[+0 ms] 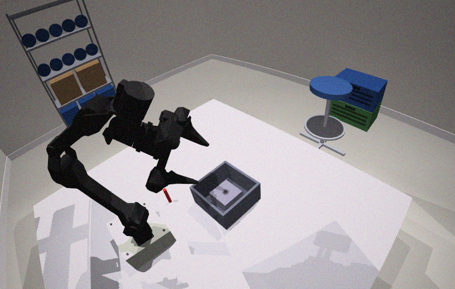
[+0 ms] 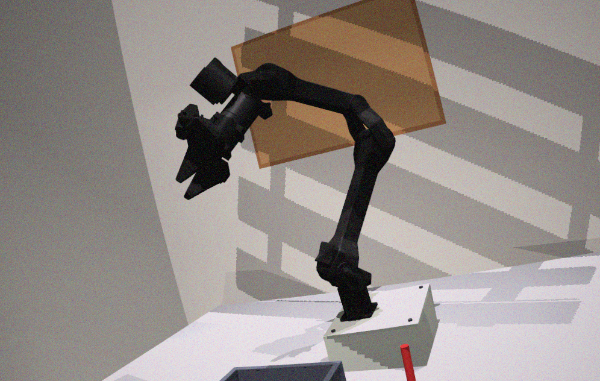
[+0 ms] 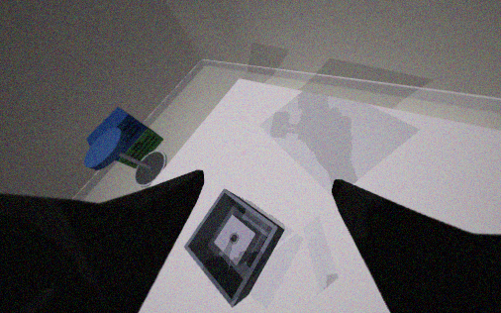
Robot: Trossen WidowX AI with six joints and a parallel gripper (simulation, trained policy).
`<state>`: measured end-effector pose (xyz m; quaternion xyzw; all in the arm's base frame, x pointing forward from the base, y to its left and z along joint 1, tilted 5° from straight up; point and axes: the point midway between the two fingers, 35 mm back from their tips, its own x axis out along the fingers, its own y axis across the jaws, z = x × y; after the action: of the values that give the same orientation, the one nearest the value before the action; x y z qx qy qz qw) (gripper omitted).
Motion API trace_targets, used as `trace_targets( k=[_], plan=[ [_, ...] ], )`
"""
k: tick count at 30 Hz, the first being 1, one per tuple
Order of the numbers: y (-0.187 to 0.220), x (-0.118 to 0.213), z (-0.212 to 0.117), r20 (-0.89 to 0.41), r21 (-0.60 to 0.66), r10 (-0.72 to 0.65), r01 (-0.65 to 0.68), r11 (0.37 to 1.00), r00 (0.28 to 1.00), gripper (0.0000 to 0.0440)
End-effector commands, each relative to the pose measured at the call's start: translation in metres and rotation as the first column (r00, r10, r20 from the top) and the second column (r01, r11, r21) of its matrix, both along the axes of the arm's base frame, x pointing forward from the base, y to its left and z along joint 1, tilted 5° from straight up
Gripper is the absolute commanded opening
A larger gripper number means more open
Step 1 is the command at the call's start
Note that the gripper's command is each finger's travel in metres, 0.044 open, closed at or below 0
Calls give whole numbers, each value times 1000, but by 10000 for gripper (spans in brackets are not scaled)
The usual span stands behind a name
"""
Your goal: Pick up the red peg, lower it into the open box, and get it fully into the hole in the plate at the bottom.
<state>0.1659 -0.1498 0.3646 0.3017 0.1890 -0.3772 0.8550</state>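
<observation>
The red peg (image 1: 167, 195) (image 2: 408, 363) stands upright on the table beside the box; it is not visible in the wrist view. The dark grey open box (image 1: 209, 210) (image 2: 293, 374) (image 3: 206, 233) shows the pale plate (image 1: 235, 193) (image 3: 244, 232) at its bottom, with an empty round hole (image 1: 225, 191) (image 3: 234, 238). My gripper (image 1: 203, 163) (image 2: 182, 188) (image 3: 266, 180) is wide open and empty, high above the table, pointing obliquely down. In the wrist view the box lies below and between the fingers.
The arm's pale base block (image 1: 154, 253) (image 2: 382, 348) stands on the white table (image 1: 311, 200) (image 2: 505, 340) (image 3: 419, 188), near the peg. A blue stool (image 1: 330, 86) (image 3: 103, 149) and stacked crates (image 1: 363, 84) stand beyond the table. A shelf rack (image 1: 59, 37) stands behind the arm.
</observation>
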Motion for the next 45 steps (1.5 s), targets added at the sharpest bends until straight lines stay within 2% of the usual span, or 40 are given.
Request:
trace_targets(
  k=[1, 10, 21, 32, 45],
  plan=[
    [7, 13, -28, -80, 99, 32, -24, 995, 996, 440],
    [42, 38, -85, -273, 293, 152, -69, 954, 950, 440],
    [100, 51, -137, -477, 425, 286, -67, 903, 831, 440],
    [160, 44, -174, -638, 463, 355, -29, 886, 683, 440],
    [221, 19, -212, -780, 419, 345, 27, 907, 522, 440]
  ],
)
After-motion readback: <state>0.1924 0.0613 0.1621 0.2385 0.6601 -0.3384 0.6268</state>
